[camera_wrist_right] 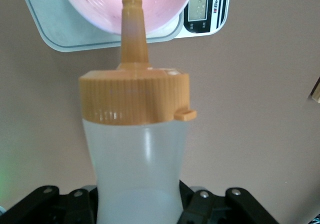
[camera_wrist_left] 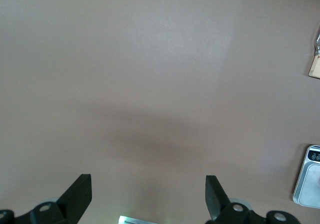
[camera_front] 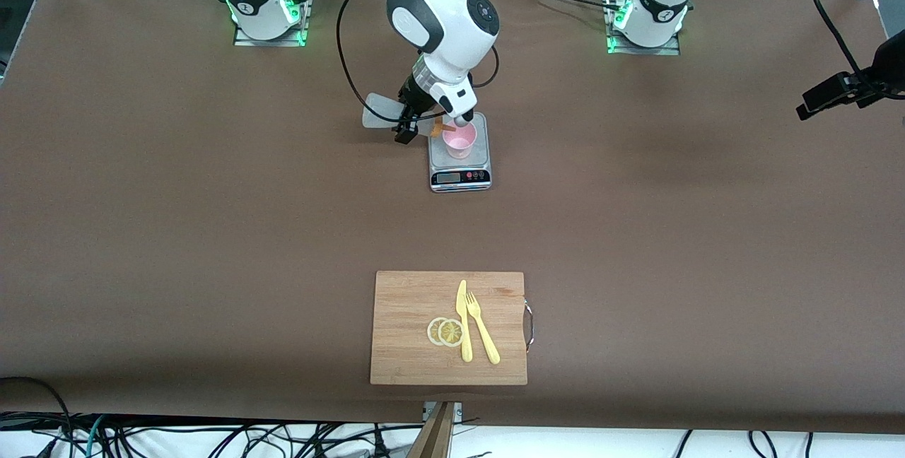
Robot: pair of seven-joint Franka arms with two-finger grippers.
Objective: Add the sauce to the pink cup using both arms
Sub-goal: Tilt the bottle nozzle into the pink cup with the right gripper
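Pour step in hand: sauce bottle tipped over the pink cup on the scale.

You see the brown table [camera_front: 212,232] first, with the wooden cutting board [camera_front: 410,302] at the edge nearest the front camera, well apart from the work. Farther from that camera, the scale [camera_front: 460,161] carries the pink cup [camera_front: 459,140]. Your right gripper [camera_front: 409,119] is clenched on the sauce [camera_wrist_right: 137,174], which is tilted so the orange nozzle [camera_wrist_right: 133,29] points into the cup's mouth. Your left gripper [camera_wrist_left: 148,194] waits over bare table toward the left arm's end, fingers spread and holding nothing. No sauce is visible in the cup, so I judge dispensing just beginning. Next move likely calls for a squeeze with the nozzle kept inside the rim.
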